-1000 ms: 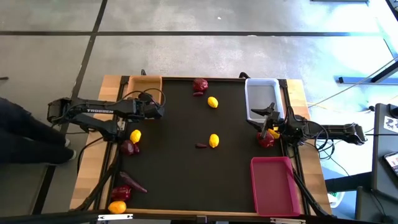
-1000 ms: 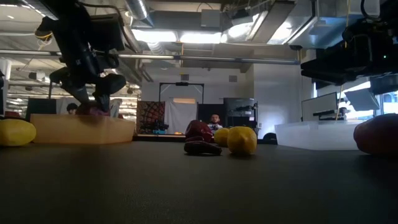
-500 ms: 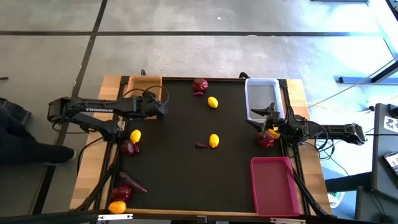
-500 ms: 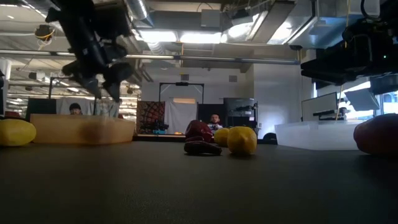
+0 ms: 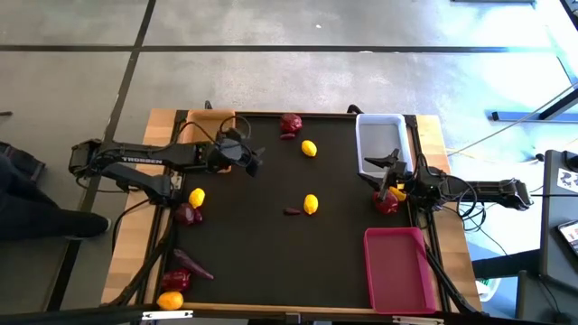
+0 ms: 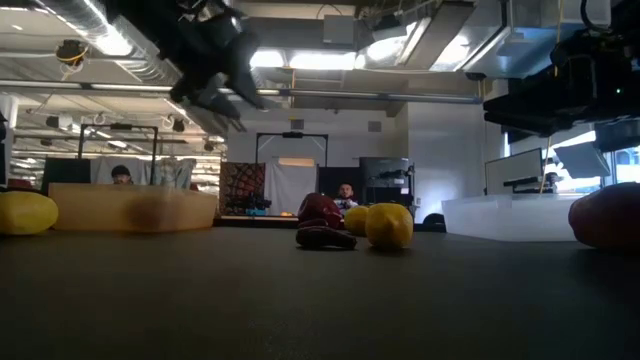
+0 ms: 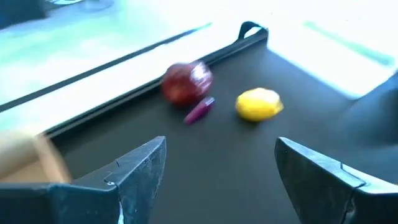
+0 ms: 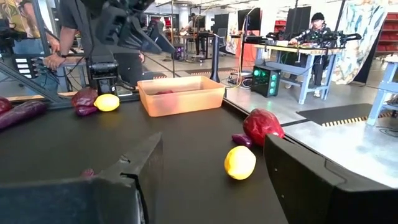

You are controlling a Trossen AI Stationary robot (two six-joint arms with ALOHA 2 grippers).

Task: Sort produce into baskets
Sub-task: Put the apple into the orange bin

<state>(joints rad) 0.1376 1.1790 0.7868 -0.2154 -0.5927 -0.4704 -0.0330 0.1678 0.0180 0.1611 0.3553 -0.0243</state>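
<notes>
Gaping empty, left jaws (image 7: 214,171), red fruit (image 7: 186,83) and lemon (image 7: 259,104) well ahead

1. An open-plan robotics lab or workshop is showing here: exposed ducts (image 6: 150,65) and strip lights (image 6: 290,60) are running across the bare ceiling.
2. Workstations (image 8: 298,46) loaded with equipment are standing on a polished concrete floor (image 5: 271,81), and a lit computer tower (image 8: 267,81) is glowing beneath one.
3. People (image 8: 314,22) are working at the far desks, beyond the black-topped bench (image 5: 271,244).
</notes>
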